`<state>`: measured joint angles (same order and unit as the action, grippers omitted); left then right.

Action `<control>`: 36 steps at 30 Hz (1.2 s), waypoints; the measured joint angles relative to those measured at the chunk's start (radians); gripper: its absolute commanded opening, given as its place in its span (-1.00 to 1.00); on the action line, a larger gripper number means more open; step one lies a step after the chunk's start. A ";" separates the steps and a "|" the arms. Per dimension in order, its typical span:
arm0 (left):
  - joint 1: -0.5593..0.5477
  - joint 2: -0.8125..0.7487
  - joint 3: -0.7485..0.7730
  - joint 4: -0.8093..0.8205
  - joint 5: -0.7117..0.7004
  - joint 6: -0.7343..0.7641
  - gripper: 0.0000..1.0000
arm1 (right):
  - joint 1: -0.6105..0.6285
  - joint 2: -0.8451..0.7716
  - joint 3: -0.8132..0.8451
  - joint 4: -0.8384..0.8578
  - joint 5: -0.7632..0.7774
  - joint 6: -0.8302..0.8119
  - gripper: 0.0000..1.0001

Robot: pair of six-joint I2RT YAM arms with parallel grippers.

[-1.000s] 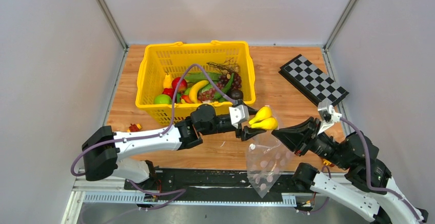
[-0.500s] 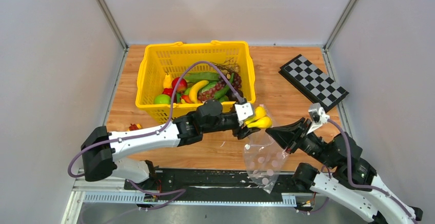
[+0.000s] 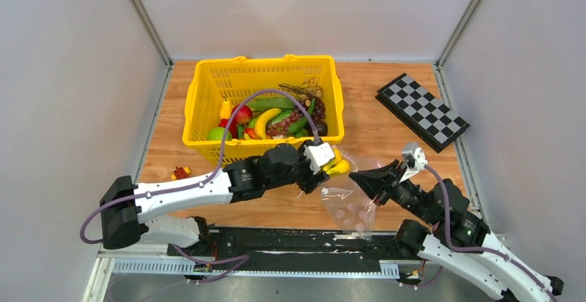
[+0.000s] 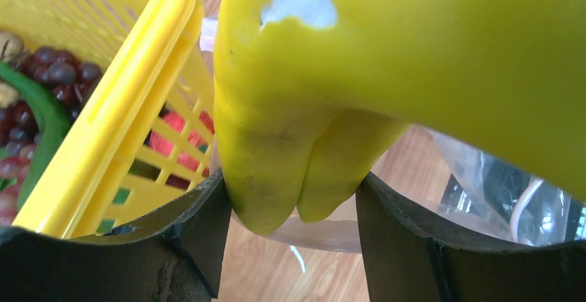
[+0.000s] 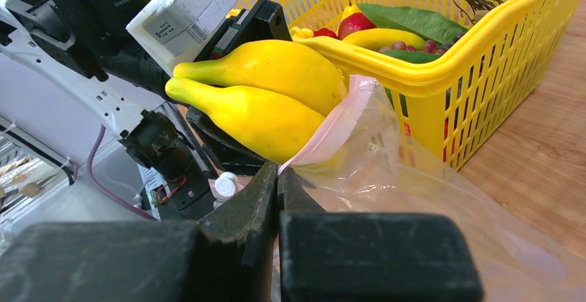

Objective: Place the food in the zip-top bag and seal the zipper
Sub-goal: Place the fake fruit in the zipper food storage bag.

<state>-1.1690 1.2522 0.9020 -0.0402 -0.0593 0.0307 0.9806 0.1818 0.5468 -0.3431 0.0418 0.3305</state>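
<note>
A pair of yellow toy bananas (image 3: 337,166) is clamped in my left gripper (image 3: 323,169), just in front of the basket. In the left wrist view the bananas (image 4: 297,108) fill the gap between the dark fingers (image 4: 197,229). Directly under them is the mouth of the clear zip-top bag (image 3: 351,205). My right gripper (image 3: 356,176) is shut on the bag's pink-white zipper (image 5: 338,126) and holds that edge up against the bananas (image 5: 269,95). The rest of the bag (image 5: 414,198) sags onto the wood. More food (image 3: 276,119) lies in the basket.
The yellow basket (image 3: 200,88) stands at the rear of the table, left of centre, close behind both grippers. A black-and-white checkerboard (image 3: 422,111) lies at the right rear. One small red toy (image 3: 181,172) sits on the wood at the front left. Grey walls enclose the table.
My left gripper has carried the bananas down and to the left, onto the bag's mouth. The right gripper has shifted left and lower with the bag, which now hangs less over the table's edge.
</note>
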 measured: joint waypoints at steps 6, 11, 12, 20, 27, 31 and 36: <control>-0.008 -0.042 -0.007 -0.095 -0.093 -0.017 -0.51 | 0.000 0.008 -0.027 0.014 0.001 -0.012 -0.94; -0.010 -0.084 -0.007 -0.155 -0.166 -0.027 -0.49 | 0.000 0.018 -0.038 0.021 0.000 -0.015 -0.94; -0.010 -0.089 -0.007 -0.161 -0.170 -0.027 -0.49 | 0.000 0.022 -0.038 0.022 0.000 -0.015 -0.94; -0.010 -0.117 -0.075 -0.109 -0.134 -0.043 -0.23 | 0.000 0.074 -0.045 0.085 0.002 0.010 -0.95; -0.010 -0.126 -0.115 -0.007 -0.037 -0.068 0.14 | 0.000 0.083 -0.075 0.143 0.005 0.042 -0.94; -0.008 -0.125 -0.114 0.020 -0.009 -0.068 0.39 | 0.000 0.077 -0.075 0.148 0.008 0.052 -0.94; -0.008 -0.123 -0.114 0.022 0.007 -0.066 0.70 | 0.000 0.066 -0.075 0.147 0.014 0.061 -0.93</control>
<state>-1.1770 1.1290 0.7876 -0.0181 -0.0521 -0.0349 0.9806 0.2481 0.4721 -0.1959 0.0555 0.3916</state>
